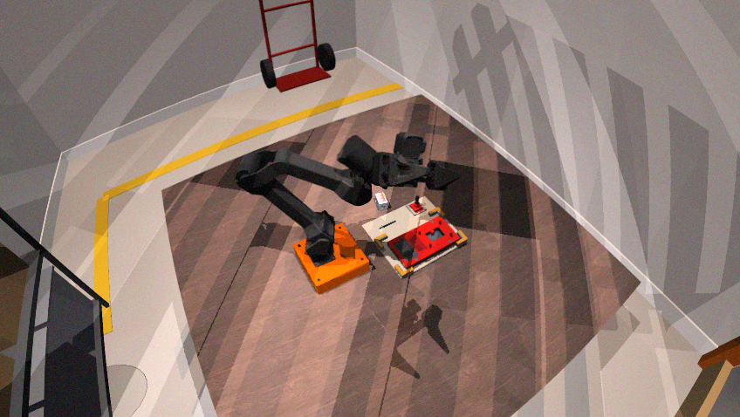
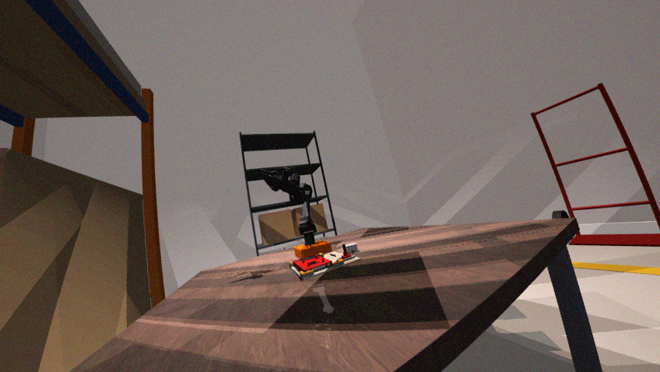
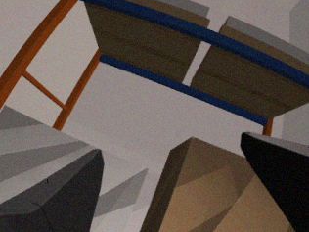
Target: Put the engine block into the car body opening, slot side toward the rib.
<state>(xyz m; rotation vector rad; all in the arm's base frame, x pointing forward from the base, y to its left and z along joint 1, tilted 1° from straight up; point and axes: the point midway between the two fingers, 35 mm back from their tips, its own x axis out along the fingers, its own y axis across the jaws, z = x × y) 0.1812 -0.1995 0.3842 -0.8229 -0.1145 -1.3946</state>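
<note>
The engine block, seemingly the small white block with orange marks on top, stands beside the pale board, outside the car body. The red car body lies on the board between yellow-orange corner pieces. Its opening faces up, shows grey inside and holds no block. The rib and the block's slot are too small to make out. My gripper is open and empty. It is raised high above the table and points outward, away from the base. Only its two dark fingers show in the wrist view, well apart.
The pale board also bears a small red piece with an upright black knob, near the block, and a thin dark slot. The orange arm base is beside the board. Shelving and a red hand truck stand beyond the table.
</note>
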